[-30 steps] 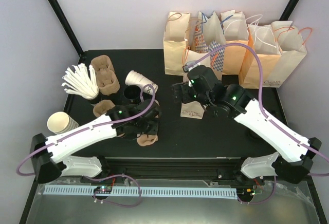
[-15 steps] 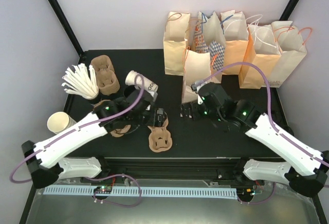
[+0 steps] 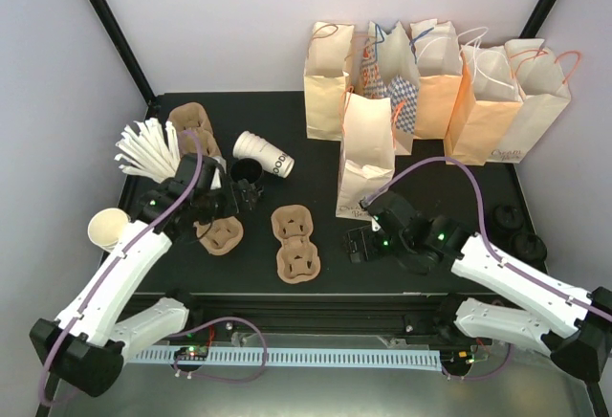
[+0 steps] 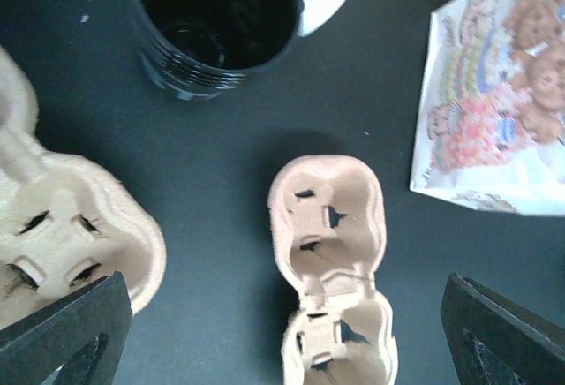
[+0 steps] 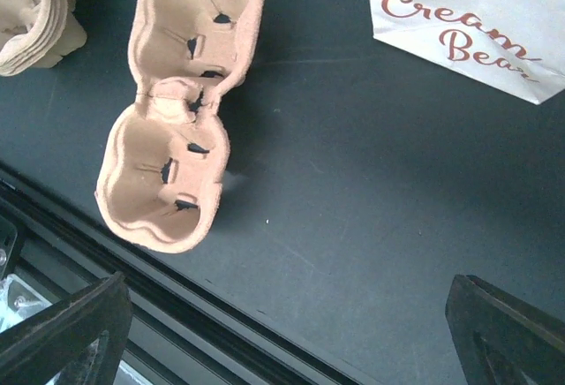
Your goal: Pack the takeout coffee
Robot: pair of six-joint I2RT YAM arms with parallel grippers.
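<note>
Where white walls (image 3: 210, 25) rise, the table (image 3: 258, 111) is black.

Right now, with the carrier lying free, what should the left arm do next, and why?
Probably reach the open left gripper toward the printed white cup: it lies tipped just beyond the gripper, unheld, and both pockets of the carrier are empty.

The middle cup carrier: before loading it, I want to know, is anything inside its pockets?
Nothing: both pockets of the cup carrier show only bare pulp and slits. Whatever lies beneath it is covered.
</note>
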